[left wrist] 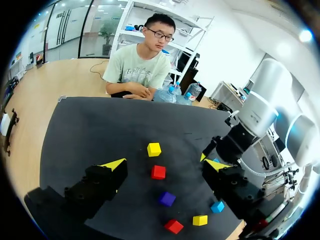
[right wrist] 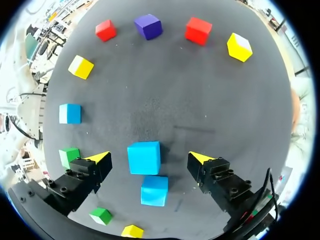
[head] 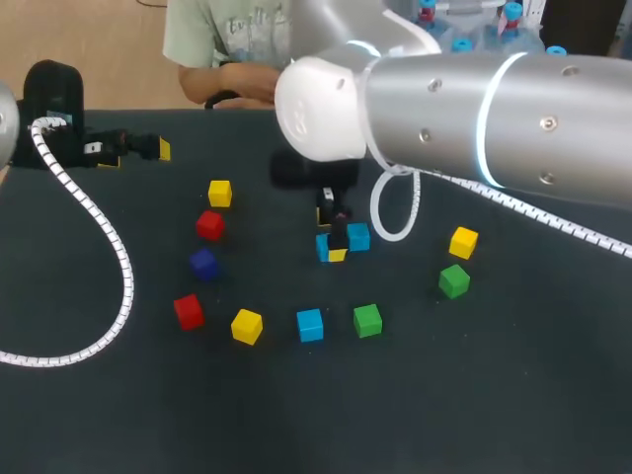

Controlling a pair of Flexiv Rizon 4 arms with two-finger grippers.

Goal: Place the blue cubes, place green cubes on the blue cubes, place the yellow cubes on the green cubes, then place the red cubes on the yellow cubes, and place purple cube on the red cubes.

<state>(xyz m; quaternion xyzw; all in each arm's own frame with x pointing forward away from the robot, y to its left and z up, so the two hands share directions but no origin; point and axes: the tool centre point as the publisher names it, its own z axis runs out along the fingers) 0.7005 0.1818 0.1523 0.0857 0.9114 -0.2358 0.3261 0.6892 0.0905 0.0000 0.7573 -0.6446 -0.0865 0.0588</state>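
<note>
1. Shows the right gripper (right wrist: 150,158) low over the middle of the tabletop (head: 553,395), fingers spread wide on either side of the first blue cube (right wrist: 144,157) without touching it, so gripping nothing.
2. Shows the second blue cube (right wrist: 154,190) right next to the first, nearer the wrist. Reads as the blue base layer being laid side by side, the wide spread fitting either a release or a line-up over that cube.
3. Places the left gripper (head: 138,148) near the far left corner, fingers wide and empty. Looks parked there to leave the middle free for the other arm.
4. Leaves the other cubes in a loose arc around the middle, none stacked yet:
   - Toward the near edge: the third blue cube (head: 310,324), the near green cube (head: 367,320), the near yellow cube (head: 246,326) and the near red cube (head: 188,311).
   - Toward the left: the purple cube (head: 202,263), the far red cube (head: 209,224) and the far yellow cube (head: 219,193).
   - Toward the right: the right green cube (head: 454,280) and the right yellow cube (head: 462,242).
5. Hides part of the blue pair in the head view behind the right arm and its fingers.
6. Cannot tell from either view whether the blue pair touch or sit a sliver apart.
7. Cuts off the tabletop's right edge and much of its far edge behind the right arm.
</note>
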